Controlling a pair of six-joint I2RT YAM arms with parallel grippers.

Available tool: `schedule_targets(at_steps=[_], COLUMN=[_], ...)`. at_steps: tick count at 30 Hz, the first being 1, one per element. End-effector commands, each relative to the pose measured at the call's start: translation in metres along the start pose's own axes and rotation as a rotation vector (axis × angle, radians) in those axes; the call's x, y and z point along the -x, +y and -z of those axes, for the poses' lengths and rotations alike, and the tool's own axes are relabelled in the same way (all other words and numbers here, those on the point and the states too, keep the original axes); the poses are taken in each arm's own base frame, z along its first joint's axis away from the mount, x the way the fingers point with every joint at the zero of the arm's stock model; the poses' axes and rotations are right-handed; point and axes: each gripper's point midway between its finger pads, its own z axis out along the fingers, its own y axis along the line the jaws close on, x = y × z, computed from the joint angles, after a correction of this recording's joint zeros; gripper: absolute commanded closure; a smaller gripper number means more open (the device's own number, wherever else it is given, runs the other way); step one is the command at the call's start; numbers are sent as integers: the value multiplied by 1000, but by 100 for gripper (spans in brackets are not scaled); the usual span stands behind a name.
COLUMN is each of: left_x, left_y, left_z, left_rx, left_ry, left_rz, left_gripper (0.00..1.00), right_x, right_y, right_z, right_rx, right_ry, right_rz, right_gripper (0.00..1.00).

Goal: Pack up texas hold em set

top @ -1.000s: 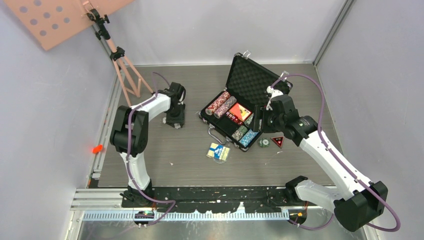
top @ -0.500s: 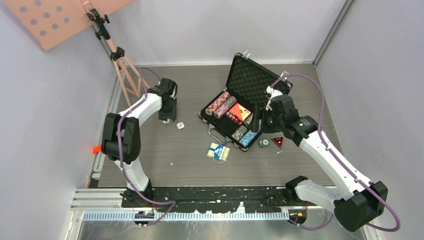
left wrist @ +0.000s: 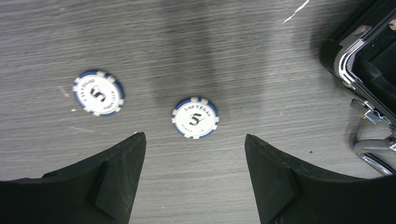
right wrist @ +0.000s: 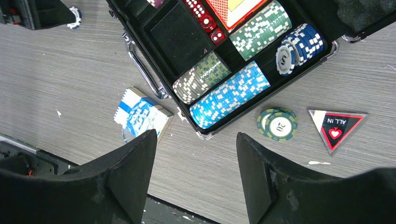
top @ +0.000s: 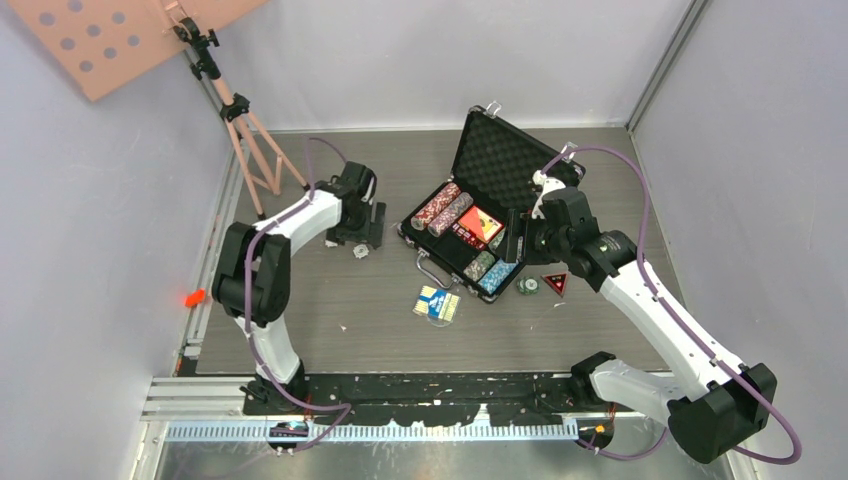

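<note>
Over on the left side of the grey wood-grain bench point(top: 300, 330), the left claw point(left wrist: 194, 137) has swung back toward the case and popped wide open, so it's gripping nothing. A round white-and-blue poker chip marked 5 point(left wrist: 194, 117) lies flat right between its fingers, with a second matching chip point(left wrist: 98, 92) off to the side. My guess is it's lining up a pick. The black silver-trimmed briefcase point(top: 505, 160) sits open just beside them, chip rows already in. The right claw point(right wrist: 195, 134) hasn't budged: open, empty, hovering over the case's front edge, with a blue card deck point(right wrist: 142, 116) and a green 20 chip point(right wrist: 278, 125) still outside.
</note>
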Motion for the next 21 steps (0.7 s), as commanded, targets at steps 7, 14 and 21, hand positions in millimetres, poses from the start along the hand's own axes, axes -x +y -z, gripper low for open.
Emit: schedule_targets(at_steps=[7, 14, 21], left_x=[-4, -9, -4], left_y=[-11, -8, 6], left_z=[-34, -37, -23], left_rx=[4, 19, 67], left_ry=[48, 75, 41], left_rz=[-15, -23, -13], left_gripper=[31, 55, 68], right_x=[15, 15, 15], right_y=[9, 7, 9], right_z=[10, 10, 9], right_rx=[26, 20, 25], right_ry=[-41, -43, -41], right_rz=[-8, -6, -7], right_gripper=[31, 31, 31])
